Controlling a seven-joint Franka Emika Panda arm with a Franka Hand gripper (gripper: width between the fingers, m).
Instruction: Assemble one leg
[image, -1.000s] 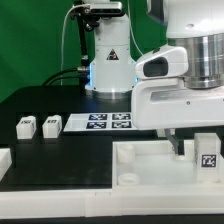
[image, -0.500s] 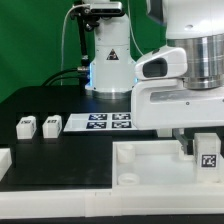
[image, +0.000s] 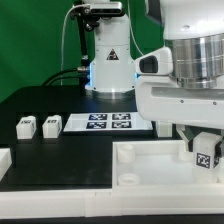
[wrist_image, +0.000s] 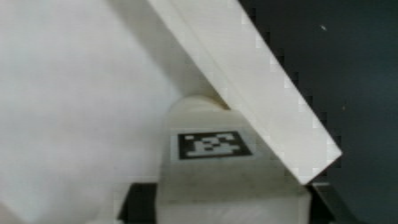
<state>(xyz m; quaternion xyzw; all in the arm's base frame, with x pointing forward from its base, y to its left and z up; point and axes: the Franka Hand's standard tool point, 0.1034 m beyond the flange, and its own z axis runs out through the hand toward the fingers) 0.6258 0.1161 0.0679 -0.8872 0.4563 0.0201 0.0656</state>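
My gripper (image: 205, 148) is shut on one leg (image: 207, 156), a small white peg with a black-and-white tag, at the exterior view's right. It holds the leg low at the near right corner of the large white tray-like part (image: 150, 168). In the wrist view the leg (wrist_image: 217, 150) sits between my dark fingers (wrist_image: 146, 202), with its tag facing the camera, right beside the tray's raised wall (wrist_image: 240, 75). The leg's stem is hidden. Two more legs (image: 26, 125) (image: 50, 124) stand on the black table at the left.
The marker board (image: 110, 122) lies behind the tray, in front of the arm's base (image: 108, 60). A white block (image: 4, 160) sits at the left edge. The tray has a raised rim and a corner socket (image: 128, 172).
My wrist has turned. The held leg has moved a little with it and now sits slightly tilted. The other parts have not moved.
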